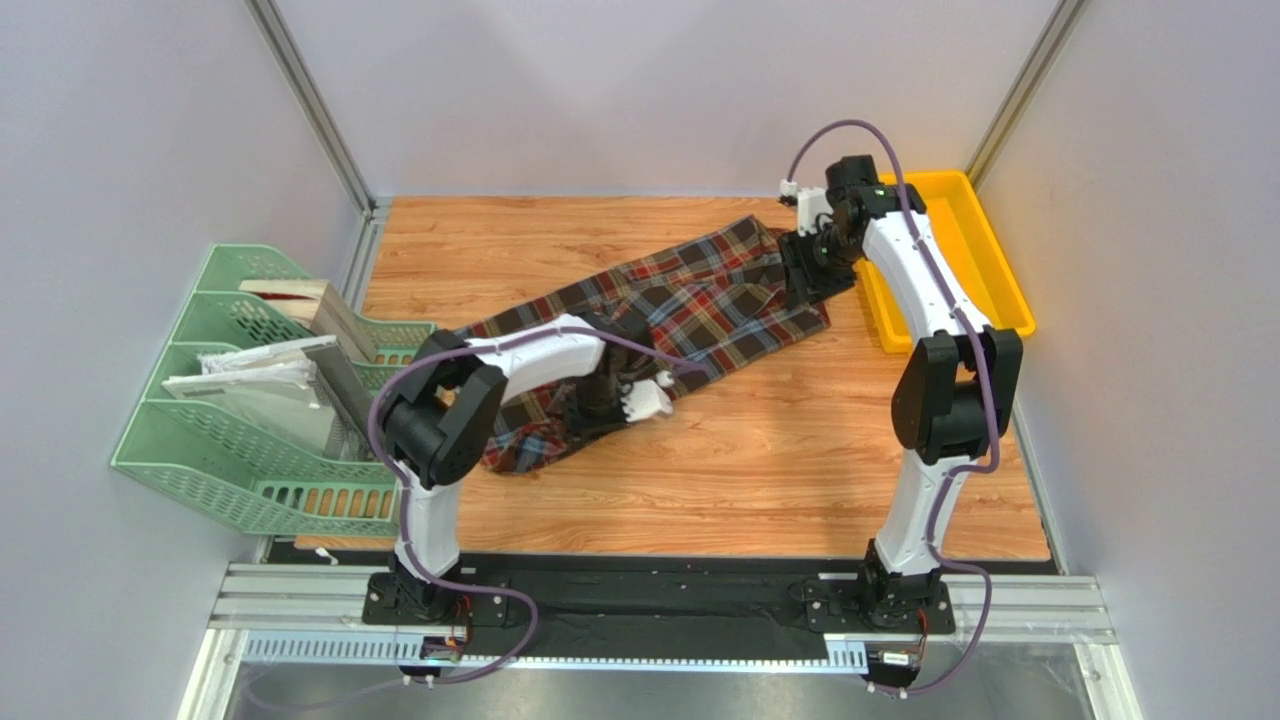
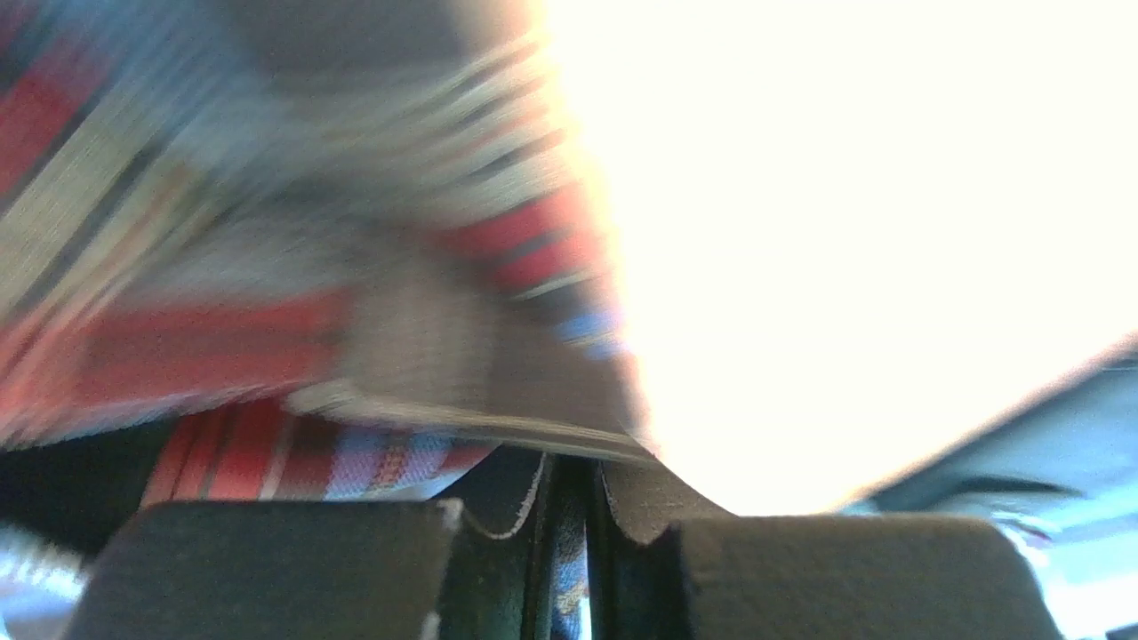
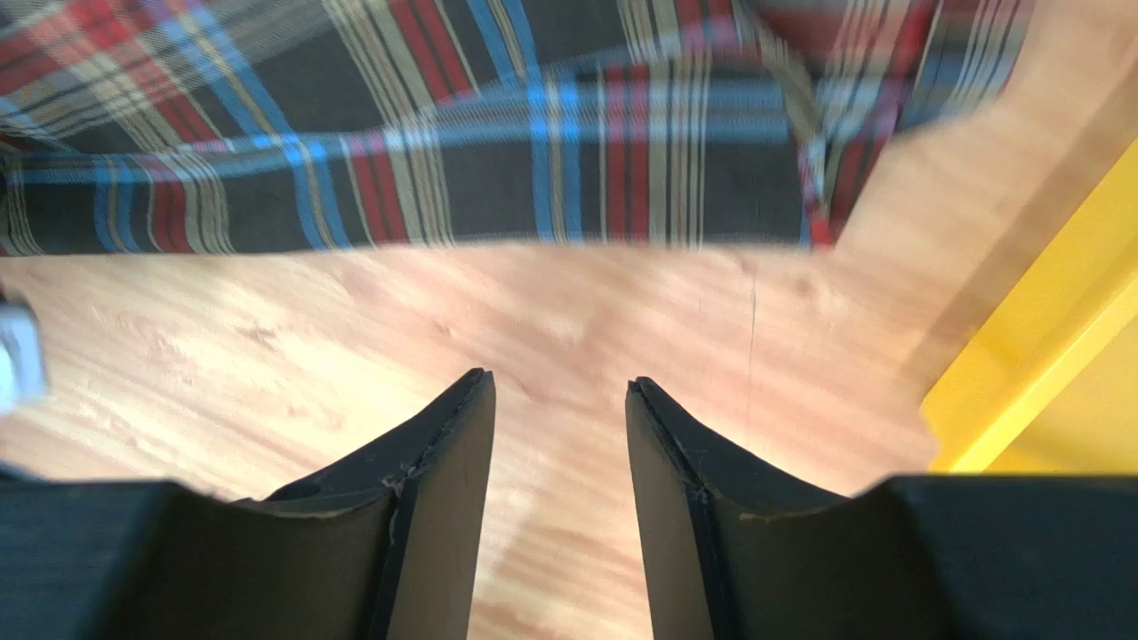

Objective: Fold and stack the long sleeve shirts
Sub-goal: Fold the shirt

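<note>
The plaid flannel shirt (image 1: 706, 308) lies diagonally on the wooden table (image 1: 781, 480), 8 to 2 o'clock. The left gripper (image 2: 572, 470) is clamped on a fold of it. The right gripper (image 3: 558, 387) stands parted and empty, shirt edge at its 12 o'clock.

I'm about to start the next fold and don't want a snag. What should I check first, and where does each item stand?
1. Left gripper shut on plaid shirt: ok, it looks pinched, though the view is blurred.
2. Right gripper open, nothing between its fingers: ok.
3. Right gripper facing the shirt's edge: ok.
4. Shirt lying flat: not ok, bunched at its near-left end.
5. Yellow bin apart from right gripper: ok.
6. Sleeve positions: cannot tell.
</note>
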